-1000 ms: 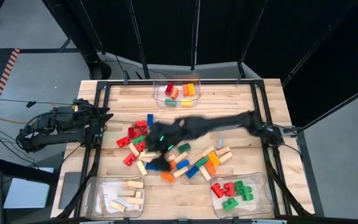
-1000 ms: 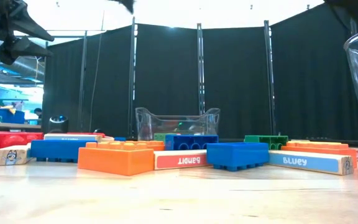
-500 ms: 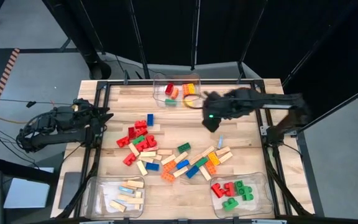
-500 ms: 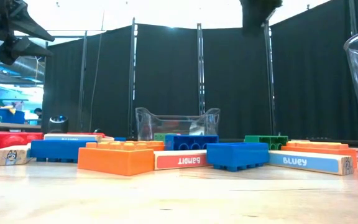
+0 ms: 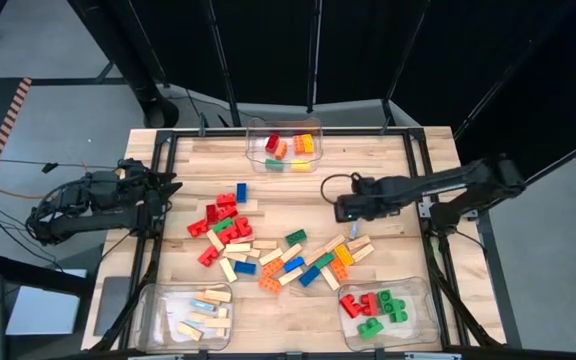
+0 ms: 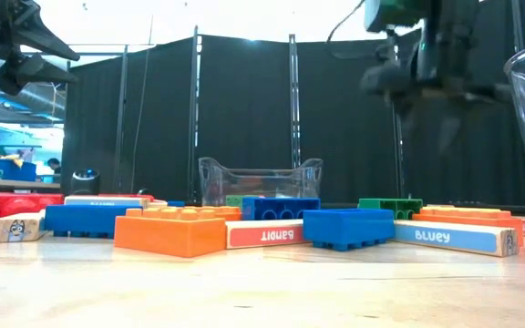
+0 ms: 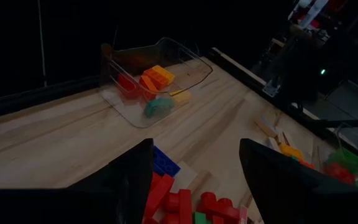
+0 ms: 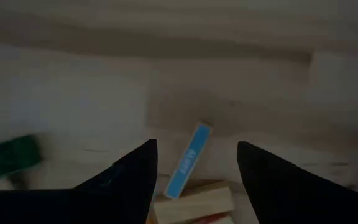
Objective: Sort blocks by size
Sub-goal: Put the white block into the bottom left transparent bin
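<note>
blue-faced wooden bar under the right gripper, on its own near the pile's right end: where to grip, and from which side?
Probably across its two long sides at mid-length, coming straight down. The blue-faced wooden bar is long and narrow and lies flat on the table, slanted, so the wrist likely needs turning to match. The right gripper hangs open above it. One end sits close to other blocks; the long sides look free.

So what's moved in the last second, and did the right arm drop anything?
The right gripper swung from the middle of the block pile toward the far bin, then back over bare table on the right, fingers open and empty above a blue-faced wooden bar. Whether it dropped anything isn't visible. The left gripper and pile look unchanged, but the near-left bin now shows a blue-faced bar.
</note>
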Motion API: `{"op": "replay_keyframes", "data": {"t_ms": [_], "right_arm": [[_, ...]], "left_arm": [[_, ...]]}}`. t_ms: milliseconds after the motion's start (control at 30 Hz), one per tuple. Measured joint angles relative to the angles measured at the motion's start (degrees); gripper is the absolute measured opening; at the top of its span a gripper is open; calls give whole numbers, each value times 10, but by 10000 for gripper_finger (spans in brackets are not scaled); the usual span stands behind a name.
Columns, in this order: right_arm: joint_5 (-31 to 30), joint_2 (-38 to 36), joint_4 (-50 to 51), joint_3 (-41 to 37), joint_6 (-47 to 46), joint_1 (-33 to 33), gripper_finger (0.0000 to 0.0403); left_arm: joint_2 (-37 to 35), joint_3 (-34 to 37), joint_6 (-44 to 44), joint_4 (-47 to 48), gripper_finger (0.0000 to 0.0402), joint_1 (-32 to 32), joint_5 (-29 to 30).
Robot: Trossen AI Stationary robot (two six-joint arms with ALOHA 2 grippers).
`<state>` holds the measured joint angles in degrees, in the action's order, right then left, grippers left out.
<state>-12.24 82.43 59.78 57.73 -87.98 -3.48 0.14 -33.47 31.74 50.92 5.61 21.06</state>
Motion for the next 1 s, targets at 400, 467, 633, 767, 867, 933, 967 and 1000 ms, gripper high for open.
{"op": "replay_keyframes", "data": {"t_ms": [400,467,633,767,867,933,967,1000], "right_arm": [[76,151,-94,-29,10,-1,230],[88,174,-121,-27,19,7,224],[129,213,-132,-18,27,25,145],[120,204,-117,-12,53,37,75],[118,179,-113,-4,73,50,76],[96,160,-114,16,91,53,76],[87,149,-125,32,103,52,76],[80,141,-145,53,118,47,76]], "left_arm": [[0,0,-1,0,245,0,0],[0,0,-1,0,245,0,0],[0,0,-1,1,245,0,-1],[0,0,-1,2,245,0,-2],[0,0,-1,2,245,0,-1],[0,0,-1,1,245,0,-1],[0,0,-1,1,245,0,-1],[0,0,-1,1,245,0,-1]]}}
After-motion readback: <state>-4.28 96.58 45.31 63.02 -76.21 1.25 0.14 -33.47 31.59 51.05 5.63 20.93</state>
